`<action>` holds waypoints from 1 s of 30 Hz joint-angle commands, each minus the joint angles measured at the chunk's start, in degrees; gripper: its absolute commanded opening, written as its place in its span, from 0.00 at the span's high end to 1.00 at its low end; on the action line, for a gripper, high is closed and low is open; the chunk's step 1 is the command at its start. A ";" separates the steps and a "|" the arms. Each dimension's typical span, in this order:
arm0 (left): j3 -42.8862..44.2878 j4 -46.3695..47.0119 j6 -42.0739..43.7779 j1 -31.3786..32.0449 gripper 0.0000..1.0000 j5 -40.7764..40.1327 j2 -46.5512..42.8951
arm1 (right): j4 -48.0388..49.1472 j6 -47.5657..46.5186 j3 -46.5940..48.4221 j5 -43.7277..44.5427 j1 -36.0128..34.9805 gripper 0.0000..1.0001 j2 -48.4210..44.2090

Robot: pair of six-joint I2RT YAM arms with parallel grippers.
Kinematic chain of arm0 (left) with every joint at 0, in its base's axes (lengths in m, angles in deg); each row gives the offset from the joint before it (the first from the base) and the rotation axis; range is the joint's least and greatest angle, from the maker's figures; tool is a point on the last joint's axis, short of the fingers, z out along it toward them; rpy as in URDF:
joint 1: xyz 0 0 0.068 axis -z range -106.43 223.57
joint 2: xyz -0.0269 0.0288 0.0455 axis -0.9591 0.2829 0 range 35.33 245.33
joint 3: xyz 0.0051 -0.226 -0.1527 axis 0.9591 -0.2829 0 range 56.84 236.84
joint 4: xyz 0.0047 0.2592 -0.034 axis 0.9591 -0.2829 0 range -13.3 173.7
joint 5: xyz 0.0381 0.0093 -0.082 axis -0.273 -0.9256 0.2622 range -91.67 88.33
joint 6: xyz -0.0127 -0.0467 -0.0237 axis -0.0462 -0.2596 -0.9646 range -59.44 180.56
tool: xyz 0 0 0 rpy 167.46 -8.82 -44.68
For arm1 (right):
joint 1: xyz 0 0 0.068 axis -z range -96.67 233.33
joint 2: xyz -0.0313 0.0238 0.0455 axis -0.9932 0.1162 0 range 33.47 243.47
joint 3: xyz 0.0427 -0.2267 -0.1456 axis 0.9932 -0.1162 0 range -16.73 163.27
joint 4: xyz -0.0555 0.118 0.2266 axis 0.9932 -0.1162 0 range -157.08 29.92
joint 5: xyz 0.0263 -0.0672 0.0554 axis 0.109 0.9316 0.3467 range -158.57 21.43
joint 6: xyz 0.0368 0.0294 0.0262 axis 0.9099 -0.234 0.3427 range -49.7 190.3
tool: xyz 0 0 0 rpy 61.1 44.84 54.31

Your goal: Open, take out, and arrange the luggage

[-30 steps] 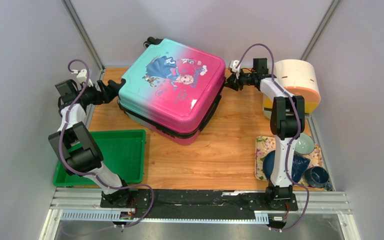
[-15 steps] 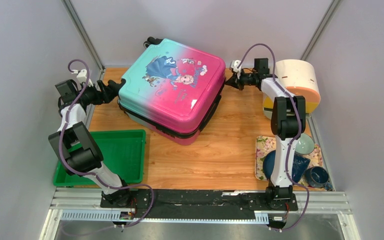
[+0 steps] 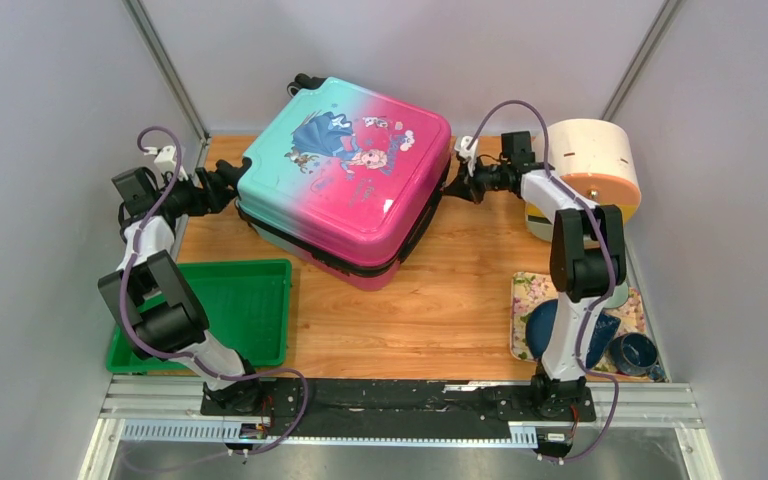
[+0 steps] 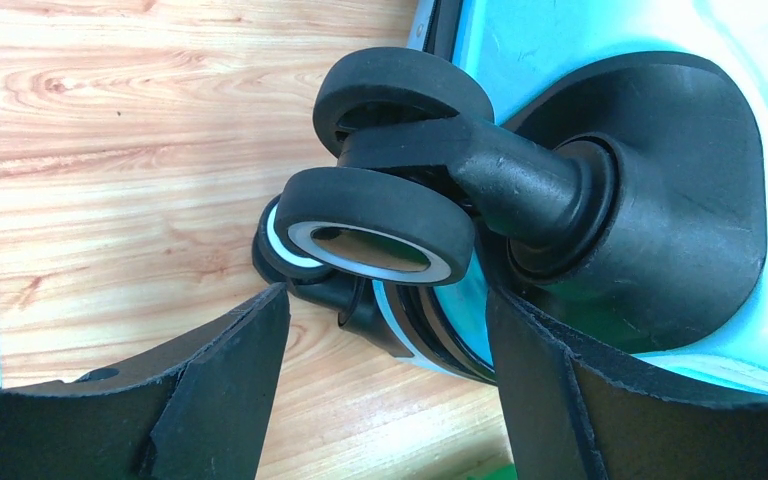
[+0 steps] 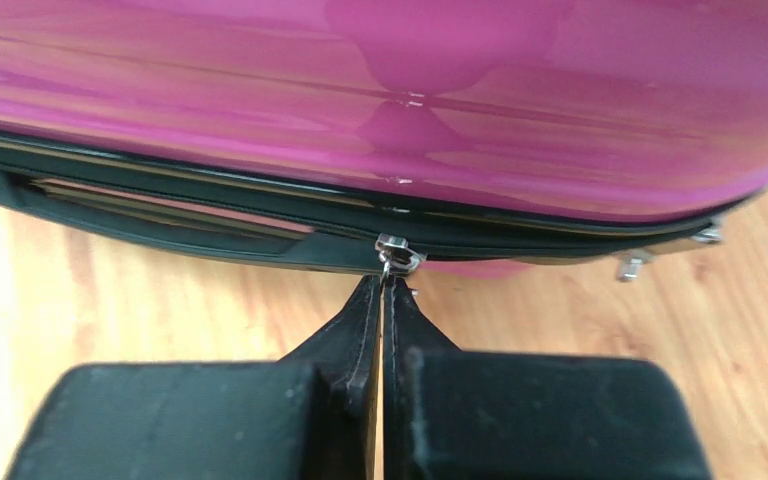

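The luggage (image 3: 345,190) lies flat and zipped shut on the wooden surface (image 3: 430,300), towards the far side. Its printed shell faces up, teal on the left and pink on the right.

My left claw (image 3: 222,183) is at the luggage's left corner, spread wide. From the left wrist, its fingers (image 4: 230,380) stand apart with a black twin wheel (image 4: 380,225) of the luggage just beyond the gap between them. I cannot tell whether either finger touches the wheel. A second wheel (image 4: 285,255) shows lower down behind it, close to the surface.

My right claw (image 3: 452,185) is at the luggage's right edge, pressed together. From the right wrist, its tips (image 5: 365,300) meet right under the silver zip pull (image 5: 397,252) on the black zip band (image 5: 210,215) below the pink shell, and the pull's tab runs down between them, so I am pinching it. Two more metal pulls (image 5: 632,264) hang further along the band to the right.

A green tray (image 3: 250,300) sits near and left of the luggage. A cream-and-orange round container (image 3: 590,160) stands right of it, beyond my right arm. A floral tray (image 3: 525,290) with blue dishes lies near and right of the luggage.
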 commanded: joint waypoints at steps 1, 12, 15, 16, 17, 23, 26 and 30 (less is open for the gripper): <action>-1.33 0.10 -1.81 1.92 0.19 7.57 -2.10 | 0.49 4.56 -5.38 -2.17 -2.15 1.00 -7.14; -1.50 -0.43 -1.20 1.92 0.19 7.57 -2.27 | 6.05 14.58 -3.37 1.17 -2.95 0.89 -3.02; -1.50 -0.60 -1.11 2.10 0.19 7.48 -2.18 | 6.32 15.11 -3.54 0.21 -3.12 0.88 -3.02; -1.50 -0.52 -1.11 2.01 0.19 7.49 -2.18 | 6.23 15.12 -3.63 -0.06 -3.12 0.88 -3.11; -1.50 -0.52 -1.19 2.01 0.19 7.31 -2.10 | 6.40 15.12 -3.81 -0.32 -3.12 0.87 -3.11; -1.94 0.45 -1.89 2.01 0.20 7.31 -1.92 | 6.76 14.86 -4.08 1.34 -3.91 0.82 -3.37; -2.12 0.80 -2.51 2.10 0.19 7.31 -2.01 | 5.53 14.15 -3.29 2.84 -4.70 0.84 -3.02; -2.64 0.63 -2.69 2.27 0.20 7.48 -2.53 | 4.39 14.06 -5.03 2.58 -4.97 1.00 -4.86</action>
